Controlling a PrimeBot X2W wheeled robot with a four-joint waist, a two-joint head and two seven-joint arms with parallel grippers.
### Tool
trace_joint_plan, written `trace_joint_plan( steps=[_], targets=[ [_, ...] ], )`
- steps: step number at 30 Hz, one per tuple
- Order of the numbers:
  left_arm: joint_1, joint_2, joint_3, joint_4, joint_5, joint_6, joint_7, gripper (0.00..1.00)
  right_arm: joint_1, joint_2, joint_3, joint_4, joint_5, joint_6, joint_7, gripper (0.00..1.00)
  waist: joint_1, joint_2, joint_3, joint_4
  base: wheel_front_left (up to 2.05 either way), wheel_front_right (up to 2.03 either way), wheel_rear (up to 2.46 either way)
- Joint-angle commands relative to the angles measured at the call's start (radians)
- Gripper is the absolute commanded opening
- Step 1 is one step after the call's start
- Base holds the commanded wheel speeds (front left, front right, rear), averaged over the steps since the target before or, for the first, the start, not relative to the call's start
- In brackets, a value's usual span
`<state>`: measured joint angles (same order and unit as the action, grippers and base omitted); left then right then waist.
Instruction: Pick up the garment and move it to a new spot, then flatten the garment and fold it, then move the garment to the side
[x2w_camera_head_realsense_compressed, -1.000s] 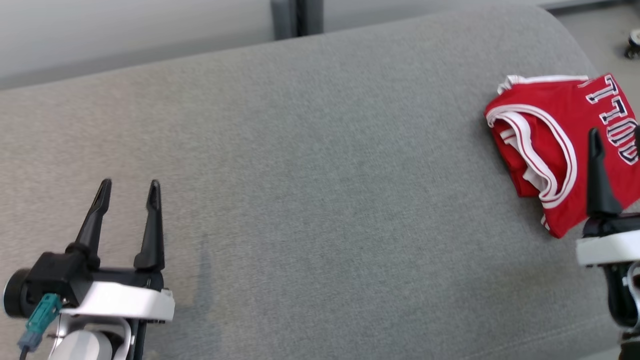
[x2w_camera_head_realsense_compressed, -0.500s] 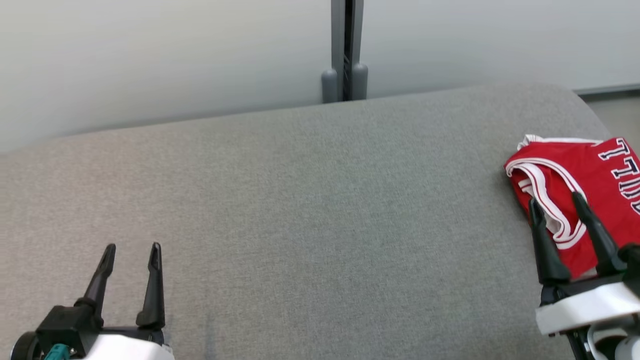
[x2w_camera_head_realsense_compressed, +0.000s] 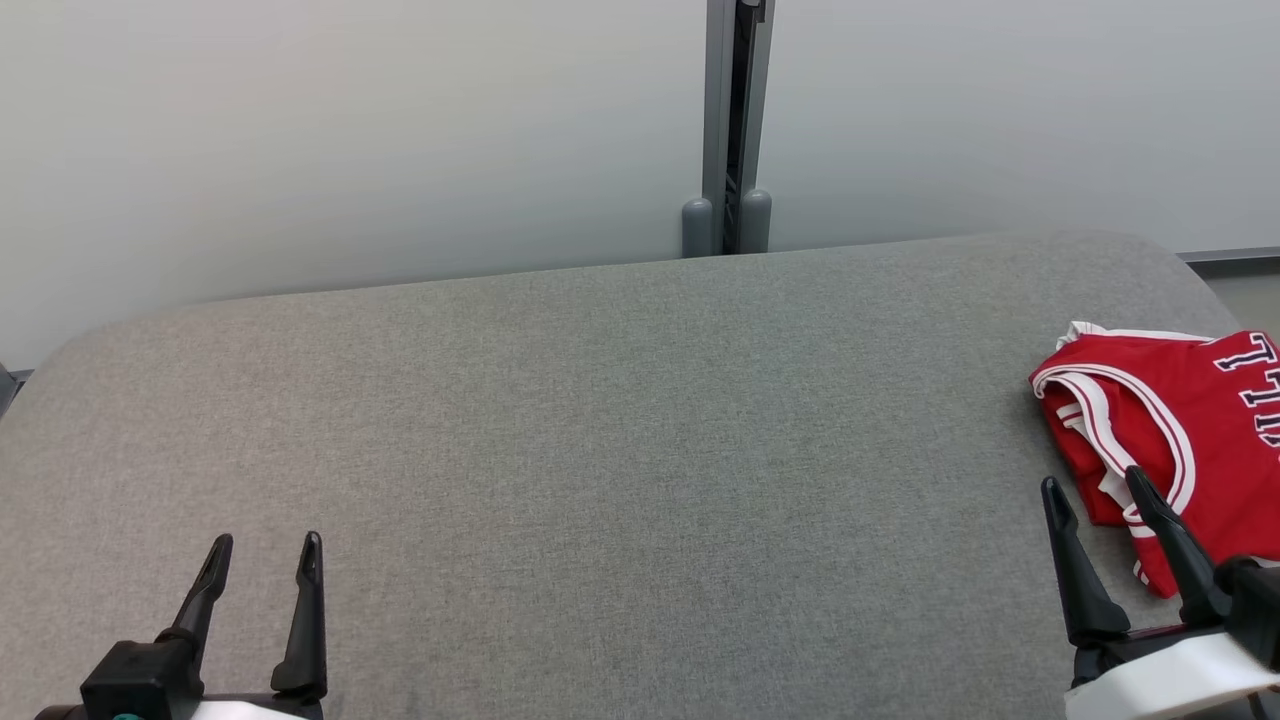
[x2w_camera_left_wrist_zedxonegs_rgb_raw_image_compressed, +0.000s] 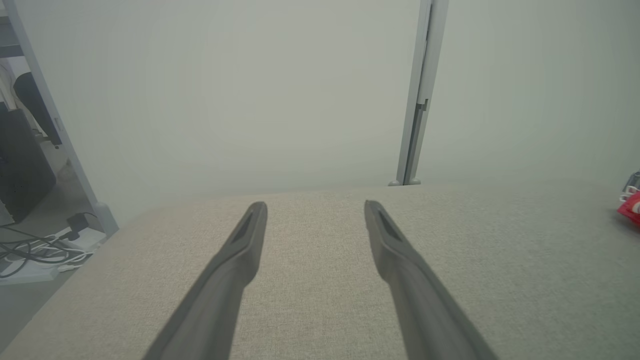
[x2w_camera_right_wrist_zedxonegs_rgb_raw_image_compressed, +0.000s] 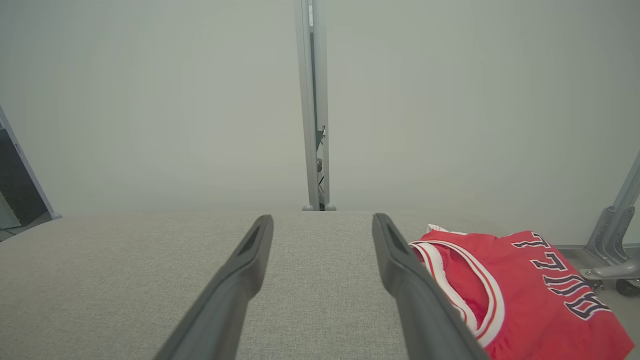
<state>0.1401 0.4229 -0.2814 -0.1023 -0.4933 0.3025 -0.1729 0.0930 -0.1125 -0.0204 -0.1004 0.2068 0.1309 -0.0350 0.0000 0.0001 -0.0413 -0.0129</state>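
Note:
The garment (x2w_camera_head_realsense_compressed: 1190, 430) is a red jersey with white trim and dark letters, folded into a compact bundle at the far right of the grey surface (x2w_camera_head_realsense_compressed: 620, 450). In the right wrist view the garment (x2w_camera_right_wrist_zedxonegs_rgb_raw_image_compressed: 530, 295) lies just right of my right fingers. My right gripper (x2w_camera_head_realsense_compressed: 1098, 482) stands open at the lower right, its tips held high by the jersey's left edge, nothing between them. At the lower left, well away from the jersey, my left gripper (x2w_camera_head_realsense_compressed: 265, 545) is open and holds nothing. In the left wrist view a sliver of the garment (x2w_camera_left_wrist_zedxonegs_rgb_raw_image_compressed: 631, 205) shows at the right edge.
A pale partition wall (x2w_camera_head_realsense_compressed: 350, 140) with a grey post (x2w_camera_head_realsense_compressed: 735, 120) runs along the surface's far edge. Cables and a power strip (x2w_camera_left_wrist_zedxonegs_rgb_raw_image_compressed: 45, 250) lie on the floor past its left end. A metal frame leg with a caster (x2w_camera_right_wrist_zedxonegs_rgb_raw_image_compressed: 612, 250) stands beyond the right end.
The head camera has tilted up, so the wall fills more of the view and both grippers sit lower. The right gripper now shows both fingers, nearer the jersey's front edge.

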Motion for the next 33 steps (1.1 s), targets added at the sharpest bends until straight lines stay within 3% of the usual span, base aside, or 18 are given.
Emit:
trace_joint_plan(
  steps=[1, 33],
  targets=[
    [0.008, 0.005, 0.002, -0.004, 0.001, 0.009, 0.004, 1.0, 0.009, -0.001, -0.002, -0.008, -0.008, 0.0, 0.005, 1.0, 0.0, -0.0001, 0.0, 0.002, 0.0, 0.0, 0.0],
    [-0.008, 0.006, 0.008, -0.035, -0.02, 0.033, 0.004, 1.0, 0.015, 0.021, -0.026, 0.002, -0.01, 0.0, -0.011, 1.0, 0.0, -0.0001, 0.013, 0.017, 0.0, 0.0, 0.0]
  ],
)
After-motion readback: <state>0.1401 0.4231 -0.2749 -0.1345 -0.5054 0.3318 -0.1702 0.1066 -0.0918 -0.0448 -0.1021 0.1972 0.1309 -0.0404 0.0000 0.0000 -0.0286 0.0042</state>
